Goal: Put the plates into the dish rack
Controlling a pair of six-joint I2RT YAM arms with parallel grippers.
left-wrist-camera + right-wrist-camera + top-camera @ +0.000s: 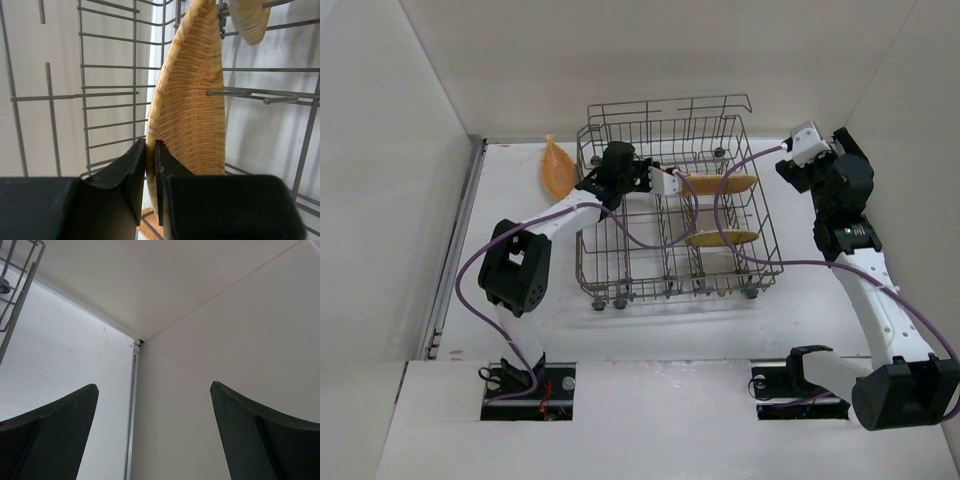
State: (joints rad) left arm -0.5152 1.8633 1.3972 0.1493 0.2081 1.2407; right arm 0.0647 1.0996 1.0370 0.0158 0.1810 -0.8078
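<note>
The left wrist view shows the left end effector [151, 170] pinched narrow on the lower rim of a woven-pattern plate [192, 100]. This plate stands on edge among the wires of the dish rack [107, 92], and the rim of another plate [250, 17] shows at top right. From above, the arm hides that grip. The top view adds what the wrist cannot show: a far plate [730, 183] and a near plate [720, 238] on edge in the rack's right half. An outside plate [555, 170] sits just beside the rack's far left corner on the bench [650, 330]. The right wrist view shows the right end effector [155, 432], spread wide with nothing between its fingers, near a rack corner.
</note>
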